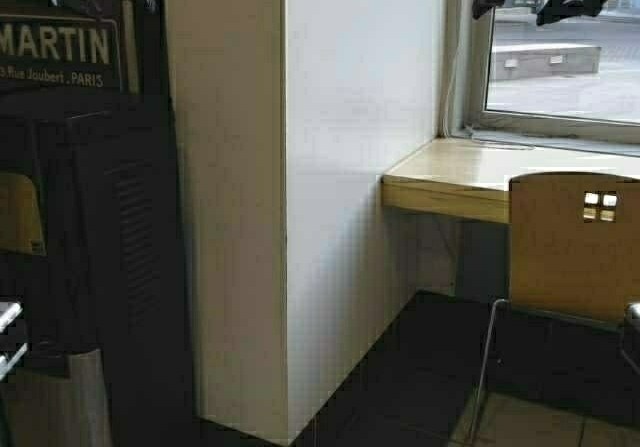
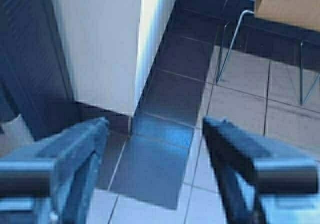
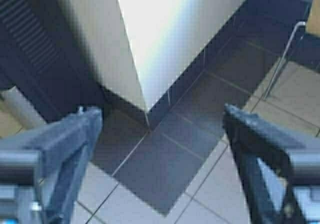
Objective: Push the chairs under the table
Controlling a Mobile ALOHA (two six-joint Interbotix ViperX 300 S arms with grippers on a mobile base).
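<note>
Both hands gape wide, holding nothing.

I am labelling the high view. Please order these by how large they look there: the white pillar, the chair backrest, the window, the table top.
1. White pillar
2. Chair backrest, cut off by the frame
3. Window and table top look alike; unranked.

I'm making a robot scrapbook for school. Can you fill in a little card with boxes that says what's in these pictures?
Place: corner by a white pillar and a window
Chair: tan, square cutouts in back, backrest just in front of the table edge
Table: pale yellow top under the window
Floor: dark and light tiles
Left gripper: open, empty, above the floor
Right gripper: open, empty, above the floor
</note>
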